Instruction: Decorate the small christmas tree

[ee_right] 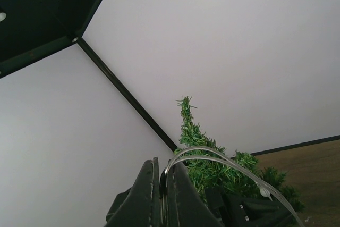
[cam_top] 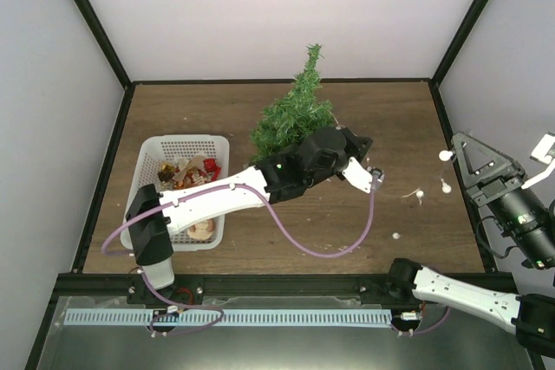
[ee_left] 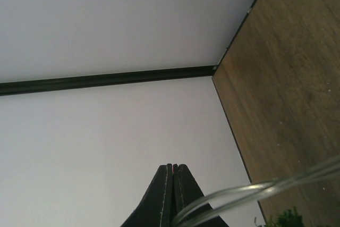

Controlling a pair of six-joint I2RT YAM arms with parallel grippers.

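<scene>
Small christmas tree stands at 12 o'clock. Left gripper and right gripper, both pinching the light string, should loop it around slowly.

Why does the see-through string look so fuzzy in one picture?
Left wrist view: the clear strand seems close to the lens, so it blurs. Right wrist view: the small christmas tree looks fairly sharp. Top view: even light, no glare, tree crisp.

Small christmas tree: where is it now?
Top view: the miniature dark-green bristly christmas tree sits at the table's far centre, right of the white plastic basket, just behind the left arm's black wrist.
</scene>
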